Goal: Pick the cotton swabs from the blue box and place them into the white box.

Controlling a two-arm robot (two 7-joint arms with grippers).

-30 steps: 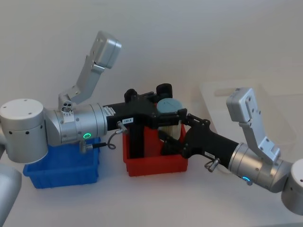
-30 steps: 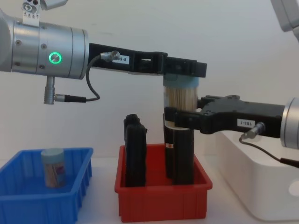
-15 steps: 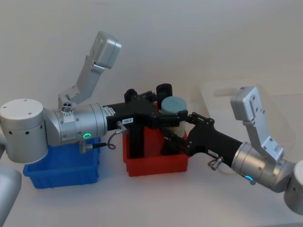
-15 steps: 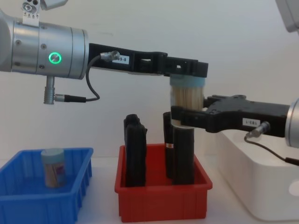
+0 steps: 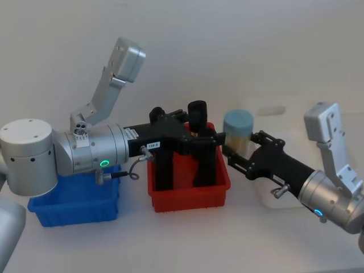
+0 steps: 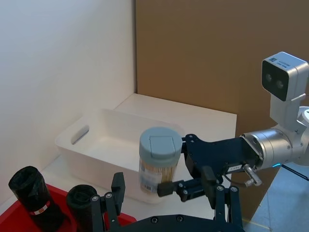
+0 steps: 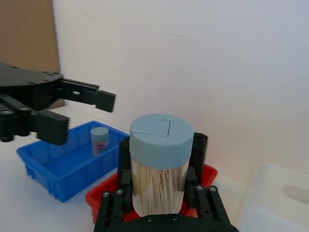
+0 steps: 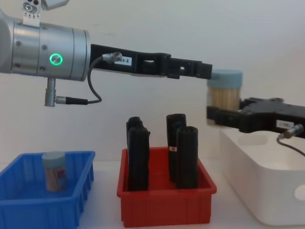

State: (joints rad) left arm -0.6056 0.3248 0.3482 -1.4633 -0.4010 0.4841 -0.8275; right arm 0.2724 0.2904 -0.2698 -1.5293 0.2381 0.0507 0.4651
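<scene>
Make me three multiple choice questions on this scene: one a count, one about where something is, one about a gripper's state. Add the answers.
1. How many swab tubs stand in the blue box?
A. none
B. one
C. three

2. Where is the tub held by the right gripper?
A. down in the blue box
B. in the air by the white box rim
C. lying in the red bin

3. The left gripper is:
A. open
B. shut on a tub
C. shut on a black roll

Answers:
1. B, a single tub stands there.
2. B, it hangs beside the rim, above the bins.
3. A, its fingers are spread with nothing between them.
</scene>
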